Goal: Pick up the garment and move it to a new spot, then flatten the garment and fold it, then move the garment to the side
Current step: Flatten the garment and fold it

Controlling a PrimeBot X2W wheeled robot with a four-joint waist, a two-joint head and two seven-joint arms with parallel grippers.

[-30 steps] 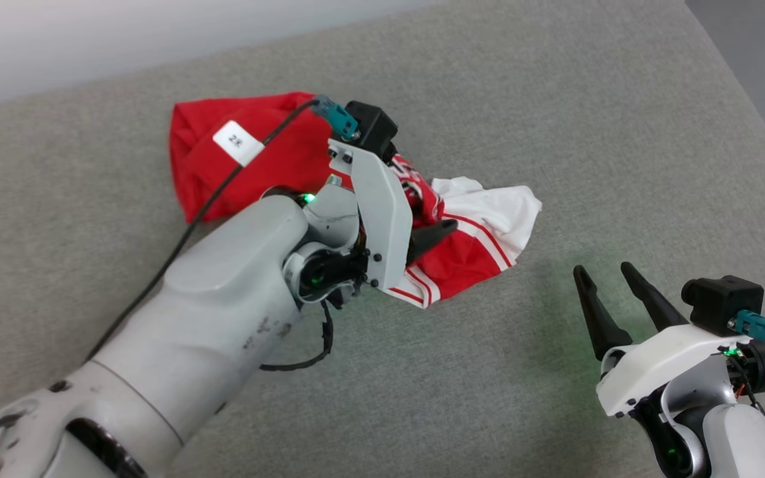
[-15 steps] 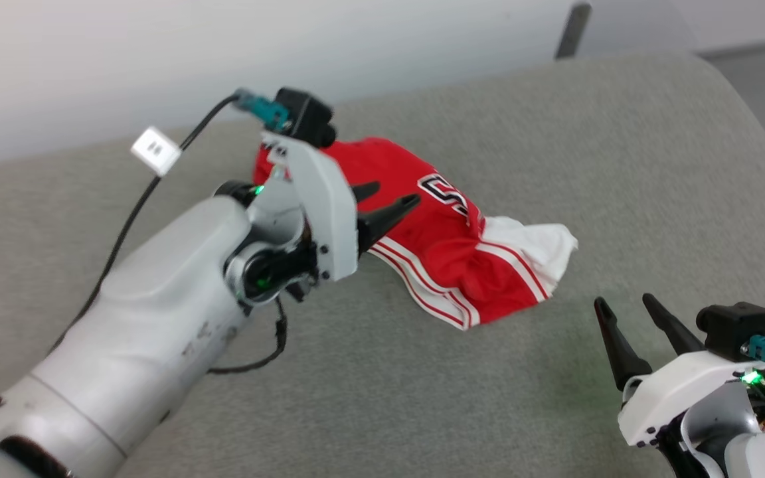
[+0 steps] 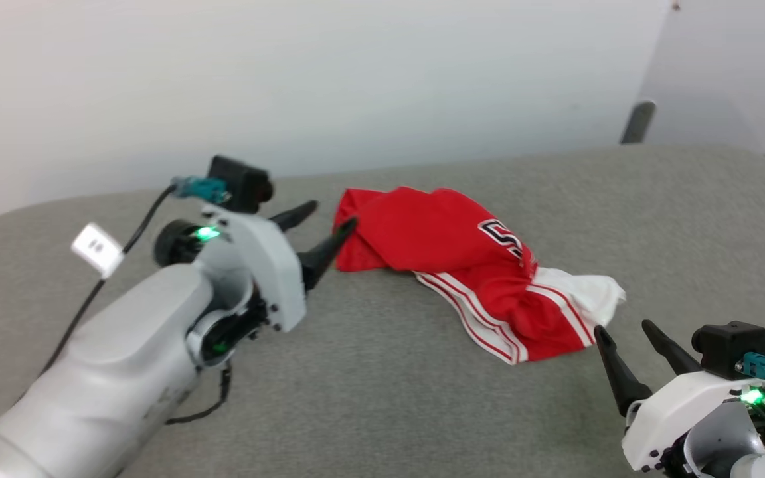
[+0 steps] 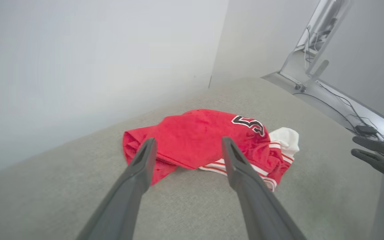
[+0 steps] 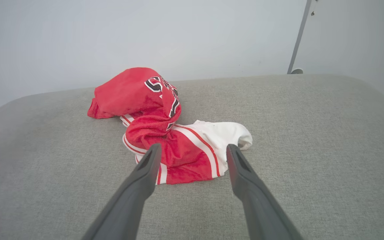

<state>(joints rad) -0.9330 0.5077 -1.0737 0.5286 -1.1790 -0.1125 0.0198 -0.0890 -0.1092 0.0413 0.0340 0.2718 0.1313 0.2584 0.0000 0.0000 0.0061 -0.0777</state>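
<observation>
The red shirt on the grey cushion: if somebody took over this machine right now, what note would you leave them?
Left tool: open, empty, fingertips close by the red end of the red jersey-style shirt with white sleeves and striped trim.
Right tool: open, empty, just short of the white sleeve.
Shirt: crumpled in a heap on the grey fabric-covered surface, black lettering partly showing.
Done: shirt is set down, held by neither tool.
Left: flatten it, fold it, move it to the side.

One garment (image 3: 449, 245), four fingers (image 3: 319, 255), one grey cushion (image 3: 382, 398)
</observation>
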